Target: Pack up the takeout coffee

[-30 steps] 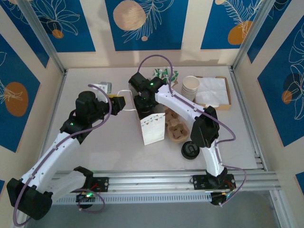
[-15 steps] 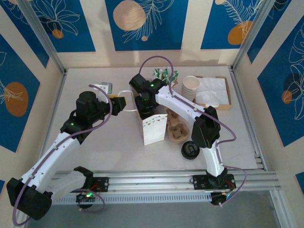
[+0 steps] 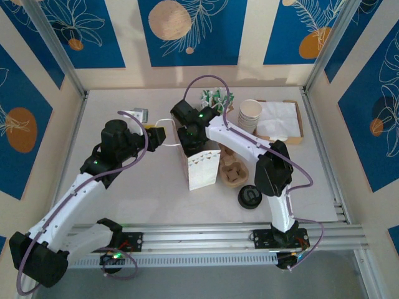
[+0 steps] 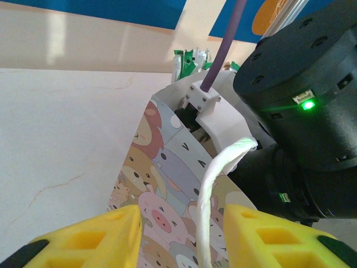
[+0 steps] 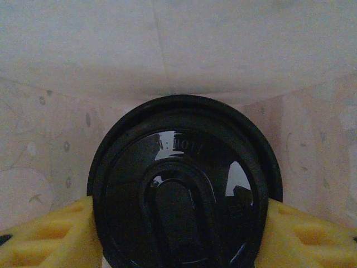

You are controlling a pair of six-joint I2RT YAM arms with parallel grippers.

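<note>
Right gripper (image 3: 190,139), gripping coffee (image 5: 178,184), shifted perhaps; pale table (image 3: 143,193), blue walls (image 3: 93,37).

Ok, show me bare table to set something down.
Free: the wide patch left of the paper bag, toward the left arm; the strip between bag and near rail; the corner right of the black lid stack. Crowded: the back, around bag, cup carrier, cup stack and napkin tray.
</note>
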